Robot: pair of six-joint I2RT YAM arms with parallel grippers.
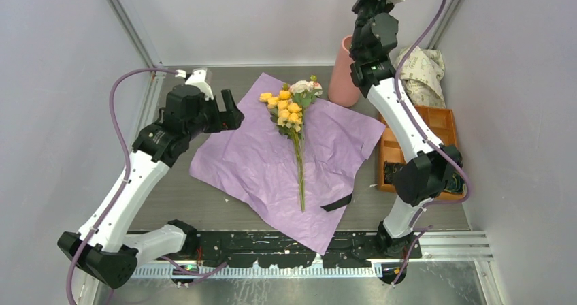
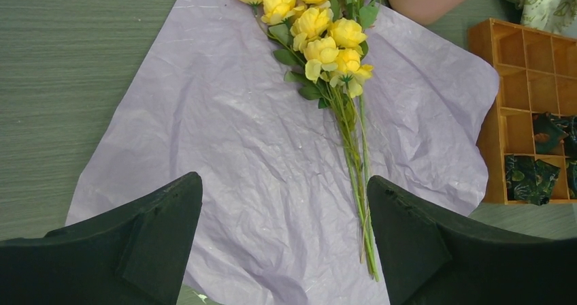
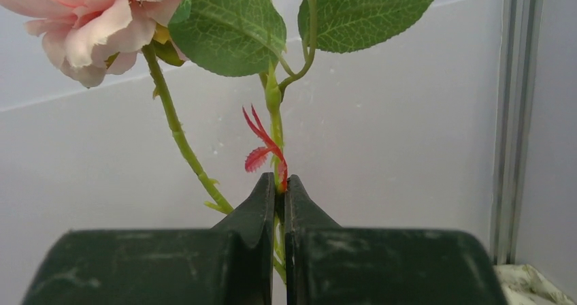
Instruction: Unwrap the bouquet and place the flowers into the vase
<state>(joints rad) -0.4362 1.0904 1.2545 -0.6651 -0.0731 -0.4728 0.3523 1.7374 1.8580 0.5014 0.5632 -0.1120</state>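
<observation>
The bouquet lies unwrapped: its lilac paper (image 1: 258,162) is spread flat on the table, with a black ribbon (image 1: 337,203) on its near corner. On the paper lie the flowers (image 1: 289,107), yellow and cream blooms with long green stems (image 2: 354,162). My left gripper (image 2: 284,186) hangs open above the paper's left part, holding nothing. My right gripper (image 3: 279,182) is raised high near the back wall, shut on the green stem of a pink rose (image 3: 88,19) with leaves. The salmon-pink vase (image 1: 342,80) stands upright behind the paper, below the right arm.
An orange compartment tray (image 1: 435,124) sits at the right, holding dark printed items. Crumpled cream printed paper (image 1: 425,70) lies behind it. Grey walls close in the left, back and right sides.
</observation>
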